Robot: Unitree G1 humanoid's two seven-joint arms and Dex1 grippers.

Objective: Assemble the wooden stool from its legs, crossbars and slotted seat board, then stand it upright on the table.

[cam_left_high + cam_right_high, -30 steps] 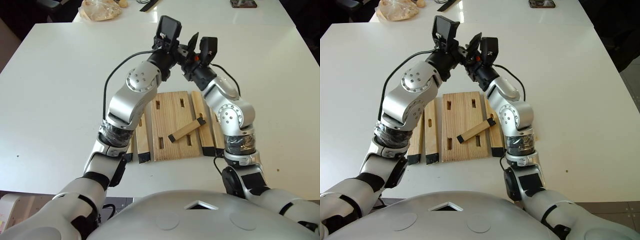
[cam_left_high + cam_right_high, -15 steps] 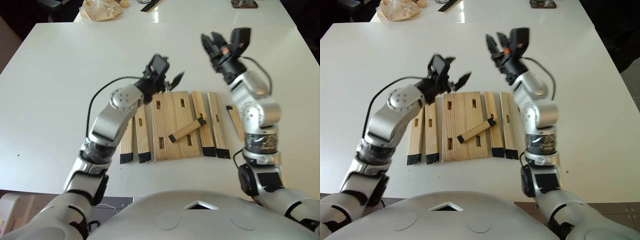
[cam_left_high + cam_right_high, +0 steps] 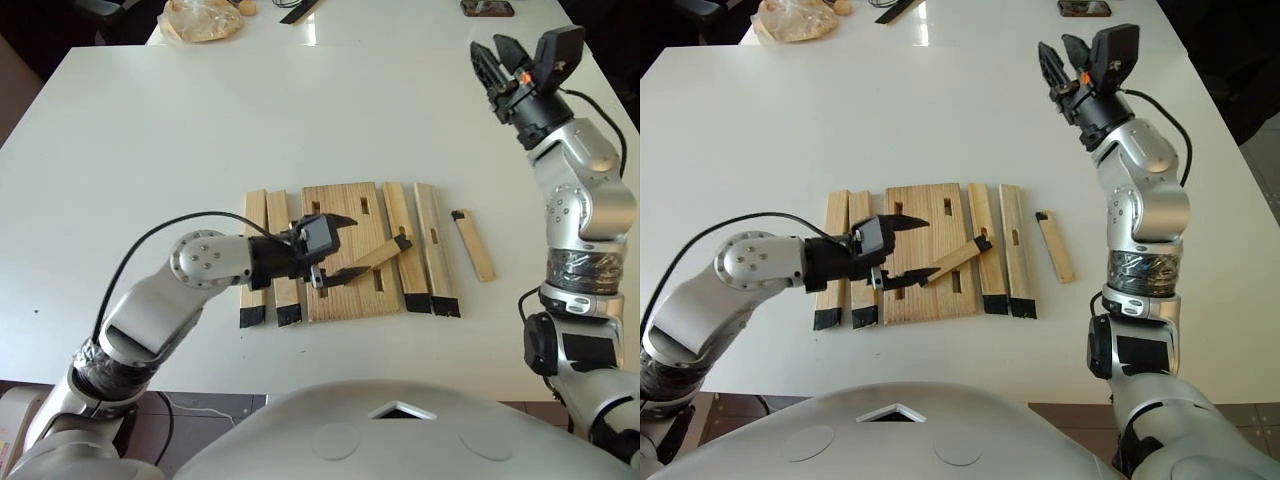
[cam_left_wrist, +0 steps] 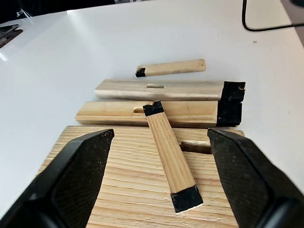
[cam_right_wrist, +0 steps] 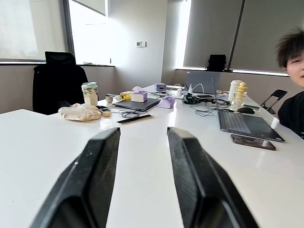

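Both arms have parted from their raised meeting above the parts. Now the left gripper (image 3: 348,246) sits low over the slotted seat board (image 3: 348,302), jaws wide open and empty, straddling the short crossbar (image 3: 380,255) that lies diagonally on it. Meanwhile the right gripper (image 3: 493,58) is lifted high to the right, partly open, holding nothing. That crossbar looks light, rigid and smooth, so pinching across its bare middle seems safest.

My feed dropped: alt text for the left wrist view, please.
Left gripper, jaws open, either side of a bar lying aslant on the board. Beyond it, two legs side by side, then a second bar on the table.
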